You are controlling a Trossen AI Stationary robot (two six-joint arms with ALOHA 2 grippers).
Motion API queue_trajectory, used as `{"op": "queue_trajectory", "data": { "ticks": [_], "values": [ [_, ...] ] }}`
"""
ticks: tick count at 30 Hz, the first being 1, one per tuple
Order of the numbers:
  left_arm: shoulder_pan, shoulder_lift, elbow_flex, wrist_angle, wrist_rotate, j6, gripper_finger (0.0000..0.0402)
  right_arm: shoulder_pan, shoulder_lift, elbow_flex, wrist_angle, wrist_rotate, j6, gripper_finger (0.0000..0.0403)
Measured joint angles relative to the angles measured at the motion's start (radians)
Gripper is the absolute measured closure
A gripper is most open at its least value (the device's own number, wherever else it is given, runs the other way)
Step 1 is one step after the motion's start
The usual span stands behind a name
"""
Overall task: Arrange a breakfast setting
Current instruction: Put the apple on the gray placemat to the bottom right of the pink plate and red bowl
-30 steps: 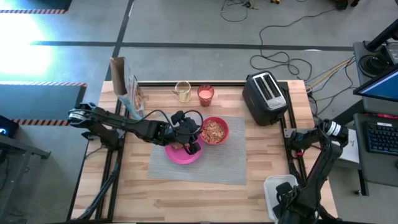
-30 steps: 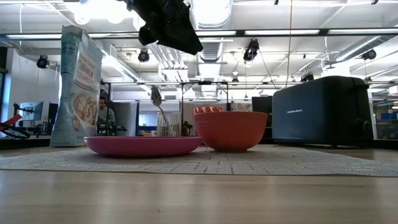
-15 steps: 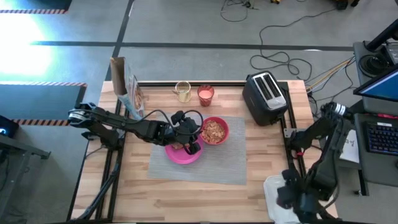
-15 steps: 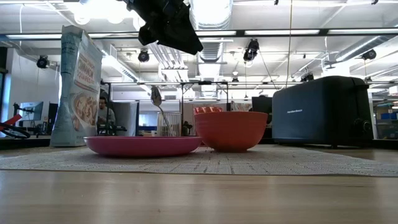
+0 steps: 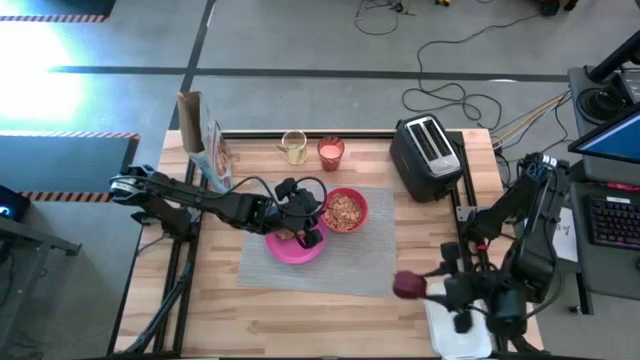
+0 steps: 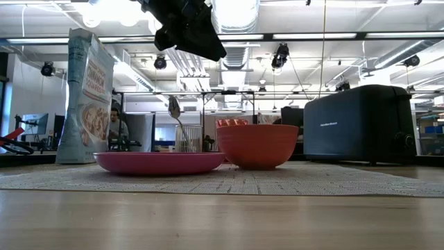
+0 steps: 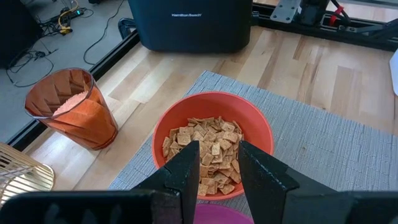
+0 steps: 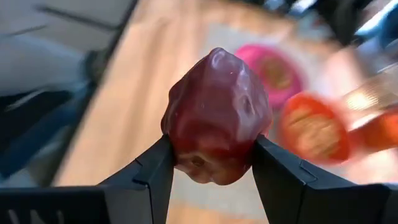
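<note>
Carrying the dark red apple [image 8: 216,118] clenched in our right pincer [image 5: 418,286], we'd next drop it on the pink plate [image 5: 280,250], where the left pincer [image 7: 217,163] hovers, its state unclear.

Glossy, lumpy dark red apple [image 8: 216,115], woven grey placemat [image 5: 365,262] — matt, pale wood table [image 5: 330,315], smooth black toaster [image 5: 428,158]

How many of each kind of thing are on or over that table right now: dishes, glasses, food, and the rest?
Dishes: 2, pink plate of food and red bowl of cereal
Glasses: 1, orange-red
Gold wire holder: 1
Placemat: 1
Toaster: 1
Cereal box: 1
Spoon: 1
Dark red apple, held by the right gripper: 1
White tub: 1
Total: 10
</note>
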Motion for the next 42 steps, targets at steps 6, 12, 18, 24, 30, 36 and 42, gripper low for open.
{"op": "queue_trajectory", "data": {
  "ticks": [6, 12, 18, 24, 30, 36, 42],
  "values": [
    [0.0, 0.0, 0.0, 0.0, 0.0, 0.0, 0.0307, -0.06, 0.047, -0.04, 0.015, 0.182, 0.006, 0.023],
    [0.0, 0.0, 0.0, 0.0, 0.0, -0.013, 0.0307, -0.168, 0.124, -0.131, 0.091, 0.182, 0.066, 0.023],
    [0.0, 0.0, 0.0, 0.0, 0.0, -0.01, 0.0307, -0.317, 0.184, -0.239, 0.391, 0.127, -0.063, 0.023],
    [0.0, 0.0, 0.0, 0.0, 0.0, 0.007, 0.0307, -0.468, 0.236, -0.34, 0.672, -0.019, -0.147, 0.023],
    [0.0, 0.0, 0.0, 0.0, 0.0, 0.037, 0.0307, -0.542, 0.268, -0.411, 0.859, -0.047, -0.156, 0.0229],
    [0.0, 0.0, -0.001, -0.001, 0.0, 0.056, 0.0307, -0.581, 0.32, -0.452, 0.988, -0.063, -0.157, 0.0229],
    [0.0, 0.0, -0.001, -0.005, 0.0, 0.056, 0.0307, -0.608, 0.412, -0.451, 1.031, -0.067, -0.158, 0.0229]
  ]
}}
